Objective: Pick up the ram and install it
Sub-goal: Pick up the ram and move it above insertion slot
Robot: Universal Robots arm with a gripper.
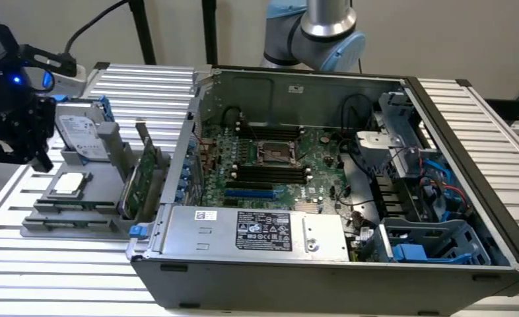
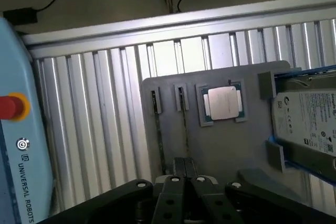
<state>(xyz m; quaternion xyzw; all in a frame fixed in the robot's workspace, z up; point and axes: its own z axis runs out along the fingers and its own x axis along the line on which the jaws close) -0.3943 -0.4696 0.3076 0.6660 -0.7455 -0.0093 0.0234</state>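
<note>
Gripper (image 2: 184, 165): black, fingers (image 2: 178, 167) drawn close together with a thin seam between them. It hangs above the grey holder (image 2: 220, 150), at 9 o'clock in the exterior view. It pinches nothing.

Ram (image 2: 184, 124): thin stick on edge in a holder slot, in line with the seam, its near end hidden behind the fingertips.

Second stick (image 2: 157, 129): on edge in the neighbouring slot.

Processor chip (image 2: 224, 102): silver, flat in its recess, just beside the slots.

Hard drive (image 2: 307, 121): on the holder, at 12 o'clock of the chip in the exterior view.

Expansion card (image 1: 140, 175): upright at the holder's 3 o'clock edge.

Computer case (image 1: 471, 132): open, at 3 o'clock of the holder, motherboard (image 1: 269, 158) exposed.

Slatted table (image 2: 105, 103): bears the holder.
</note>
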